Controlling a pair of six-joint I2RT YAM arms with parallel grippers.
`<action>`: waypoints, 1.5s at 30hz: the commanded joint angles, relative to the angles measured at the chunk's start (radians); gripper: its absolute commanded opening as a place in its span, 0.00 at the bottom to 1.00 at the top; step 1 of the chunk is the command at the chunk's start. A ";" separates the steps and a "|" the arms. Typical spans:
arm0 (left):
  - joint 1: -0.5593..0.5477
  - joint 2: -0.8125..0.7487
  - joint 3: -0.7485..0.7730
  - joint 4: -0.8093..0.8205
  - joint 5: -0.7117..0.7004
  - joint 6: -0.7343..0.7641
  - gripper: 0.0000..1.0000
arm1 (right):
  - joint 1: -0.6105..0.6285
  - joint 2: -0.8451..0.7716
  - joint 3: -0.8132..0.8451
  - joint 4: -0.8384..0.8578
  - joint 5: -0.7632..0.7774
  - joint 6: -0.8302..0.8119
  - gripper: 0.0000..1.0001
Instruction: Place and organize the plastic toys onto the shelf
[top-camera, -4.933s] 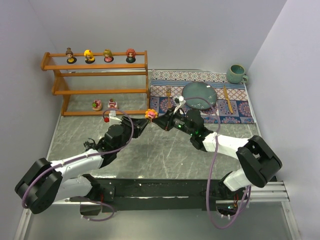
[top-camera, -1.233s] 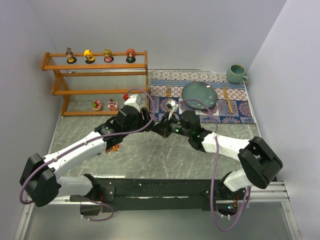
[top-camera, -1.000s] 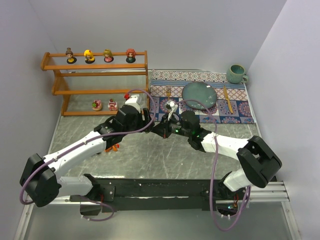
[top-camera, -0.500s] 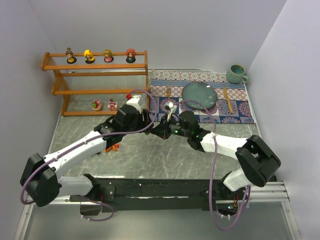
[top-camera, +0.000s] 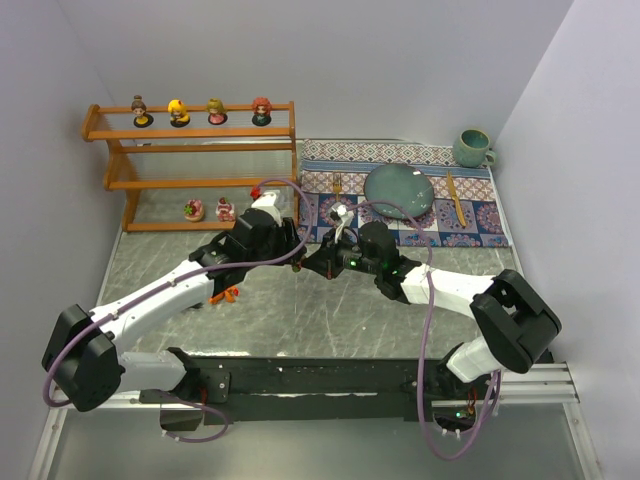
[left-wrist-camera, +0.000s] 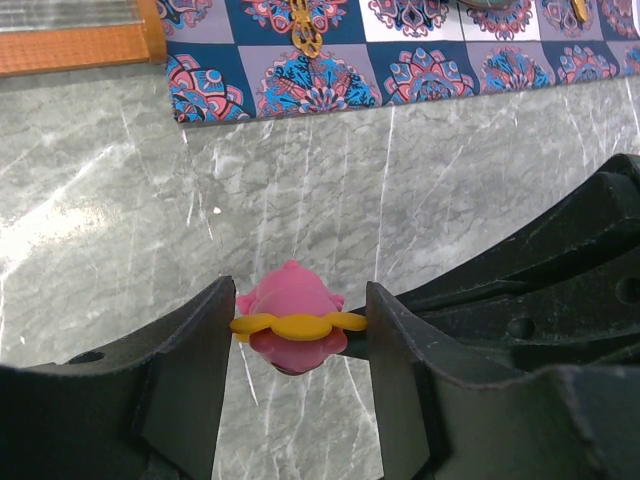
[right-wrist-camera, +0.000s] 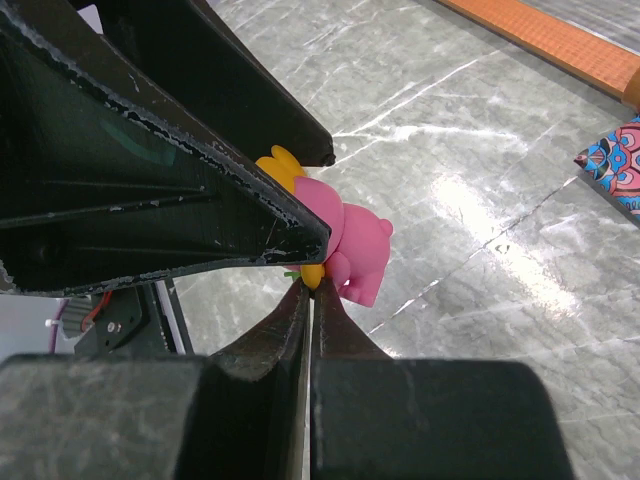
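Note:
A pink toy with yellow petals (left-wrist-camera: 292, 305) hangs above the table between both grippers. My left gripper (left-wrist-camera: 298, 325) has its fingers against the petals on both sides. My right gripper (right-wrist-camera: 310, 290) is shut on a yellow petal edge of the same toy (right-wrist-camera: 350, 240). In the top view the two grippers meet mid-table, left (top-camera: 297, 251) and right (top-camera: 312, 259), and hide the toy. The wooden shelf (top-camera: 190, 183) stands at the far left with several dolls on its top tier (top-camera: 179, 112) and two pink toys (top-camera: 194, 209) on the bottom tier.
An orange toy (top-camera: 228, 293) lies on the table under my left arm. A patterned placemat (top-camera: 470, 220) at the right holds a teal plate (top-camera: 398, 190) and cutlery. A teal mug (top-camera: 471, 147) stands at the far right. Walls close in on both sides.
Earlier both grippers were already together at the toy. The left arm has since turned its gripper and its fingers are now wider apart at the toy; little motion in the last second.

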 joint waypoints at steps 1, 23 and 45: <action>0.006 -0.016 0.015 0.016 -0.036 -0.049 0.23 | 0.003 0.008 0.039 0.045 -0.005 -0.007 0.02; 0.012 0.073 0.073 0.099 -0.395 0.166 0.02 | 0.001 -0.125 -0.051 -0.032 0.133 -0.028 0.83; 0.216 0.471 0.223 0.415 -0.197 0.221 0.06 | -0.025 -0.483 -0.208 -0.319 0.300 -0.126 0.95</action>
